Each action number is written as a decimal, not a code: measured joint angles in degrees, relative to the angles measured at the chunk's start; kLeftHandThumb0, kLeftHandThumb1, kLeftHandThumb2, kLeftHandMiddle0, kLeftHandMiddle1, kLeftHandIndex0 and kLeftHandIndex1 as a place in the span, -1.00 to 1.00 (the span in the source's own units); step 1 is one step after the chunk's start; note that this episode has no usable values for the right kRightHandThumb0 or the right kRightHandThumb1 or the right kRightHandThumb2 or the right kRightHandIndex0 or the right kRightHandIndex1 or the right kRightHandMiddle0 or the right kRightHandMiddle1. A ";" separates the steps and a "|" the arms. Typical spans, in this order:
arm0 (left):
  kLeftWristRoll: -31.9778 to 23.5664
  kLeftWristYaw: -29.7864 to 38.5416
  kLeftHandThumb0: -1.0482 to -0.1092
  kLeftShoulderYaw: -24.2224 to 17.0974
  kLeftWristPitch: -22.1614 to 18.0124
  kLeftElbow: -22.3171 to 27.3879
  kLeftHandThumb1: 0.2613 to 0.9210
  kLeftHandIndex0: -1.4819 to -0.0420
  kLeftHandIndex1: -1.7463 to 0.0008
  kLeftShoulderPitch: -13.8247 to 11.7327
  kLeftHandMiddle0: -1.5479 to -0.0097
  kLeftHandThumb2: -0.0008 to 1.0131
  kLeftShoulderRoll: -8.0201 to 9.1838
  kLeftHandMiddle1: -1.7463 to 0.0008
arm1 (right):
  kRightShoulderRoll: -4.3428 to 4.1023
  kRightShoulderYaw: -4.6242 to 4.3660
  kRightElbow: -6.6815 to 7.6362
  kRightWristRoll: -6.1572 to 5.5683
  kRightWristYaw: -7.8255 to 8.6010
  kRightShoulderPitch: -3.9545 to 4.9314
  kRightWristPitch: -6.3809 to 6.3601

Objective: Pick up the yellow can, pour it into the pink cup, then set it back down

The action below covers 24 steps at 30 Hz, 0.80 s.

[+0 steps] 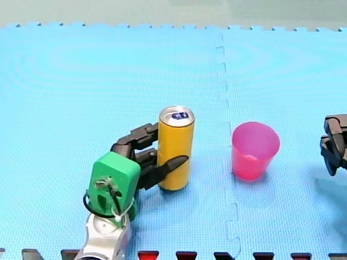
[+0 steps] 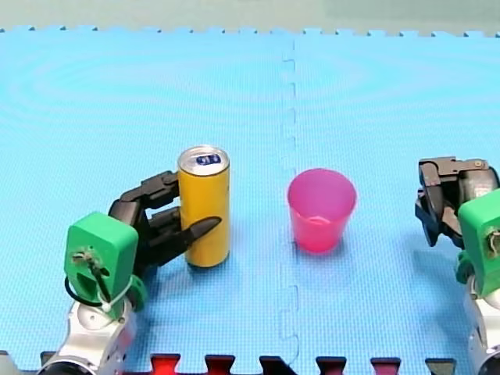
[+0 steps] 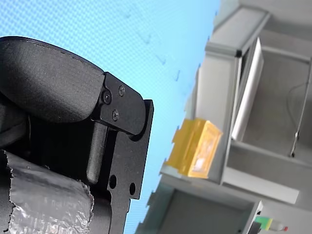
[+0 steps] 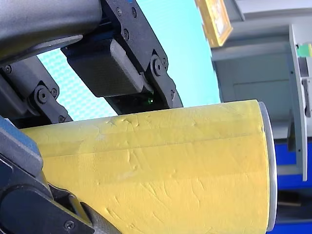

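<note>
Within the closed fingers of the left hand (image 1: 145, 162) the yellow can (image 1: 176, 146) stands upright on the foam mat (image 1: 81, 81) — it might slip or tilt when lifted. The pink cup (image 1: 255, 149) stands just beyond — easily knocked; the right hand (image 2: 441, 199), curled and empty, is farther off.

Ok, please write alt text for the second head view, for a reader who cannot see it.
The robot's left hand grips an upright yellow can standing on a blue foam mat. An upright pink cup stands apart on the can's right, and the empty right hand is near the view's right edge.
</note>
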<state>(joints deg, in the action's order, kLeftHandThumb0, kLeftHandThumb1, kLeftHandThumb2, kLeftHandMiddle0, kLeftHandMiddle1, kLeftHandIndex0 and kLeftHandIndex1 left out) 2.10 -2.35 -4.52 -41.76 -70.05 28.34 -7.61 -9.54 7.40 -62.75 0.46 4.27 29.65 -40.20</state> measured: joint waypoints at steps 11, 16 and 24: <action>0.99 -1.08 0.42 -0.21 -1.87 -1.08 0.63 -0.60 1.00 0.00 -0.69 -0.99 -0.02 0.99 | -0.24 0.42 0.10 -0.14 0.52 -0.08 0.41; -0.70 -0.23 0.41 -1.86 -4.34 -1.55 0.64 -0.59 1.00 0.00 -0.69 -0.99 -0.62 0.99 | -0.41 0.67 0.08 -0.29 0.87 -0.07 0.61; -1.91 -0.20 0.39 -3.67 -7.08 -2.37 0.65 -0.57 1.00 -0.18 -0.68 -1.00 -1.87 1.00 | -0.74 0.91 0.10 -0.48 1.20 -0.07 0.81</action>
<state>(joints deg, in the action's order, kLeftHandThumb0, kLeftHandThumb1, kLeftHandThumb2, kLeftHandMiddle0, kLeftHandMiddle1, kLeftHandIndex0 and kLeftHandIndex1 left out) 0.18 -2.55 -8.20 -48.83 -72.42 28.17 -9.48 -10.29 8.31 -62.65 -0.01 5.47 29.59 -39.39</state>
